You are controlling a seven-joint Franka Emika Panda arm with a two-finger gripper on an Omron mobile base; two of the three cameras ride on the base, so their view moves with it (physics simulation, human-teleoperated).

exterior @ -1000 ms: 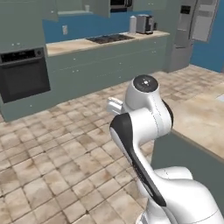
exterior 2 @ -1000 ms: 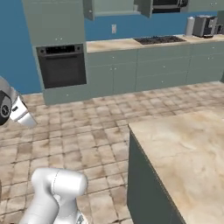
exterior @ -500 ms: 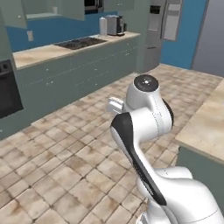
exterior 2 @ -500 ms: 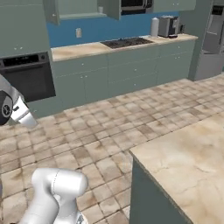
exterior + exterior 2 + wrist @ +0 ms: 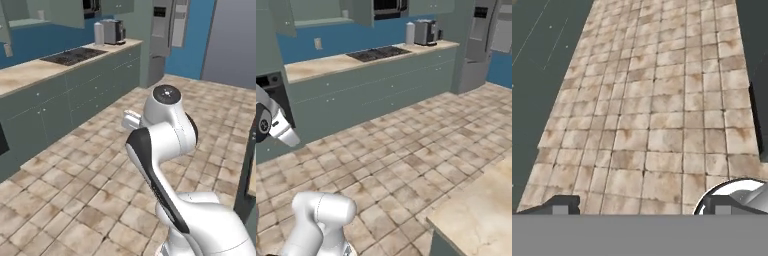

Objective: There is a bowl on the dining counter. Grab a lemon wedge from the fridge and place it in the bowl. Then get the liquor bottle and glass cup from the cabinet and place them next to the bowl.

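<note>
Your gripper [image 5: 639,206] is hanging wide open with nothing in it, pointing down at the floor tiles [image 5: 657,125]. The fridge [image 5: 483,42] is standing far off, at the end of the worktop with the black hob [image 5: 376,53]. You are heading for the lemon, so I think you should roll up square to the doors, stopping where the arm can reach a handle.
</note>
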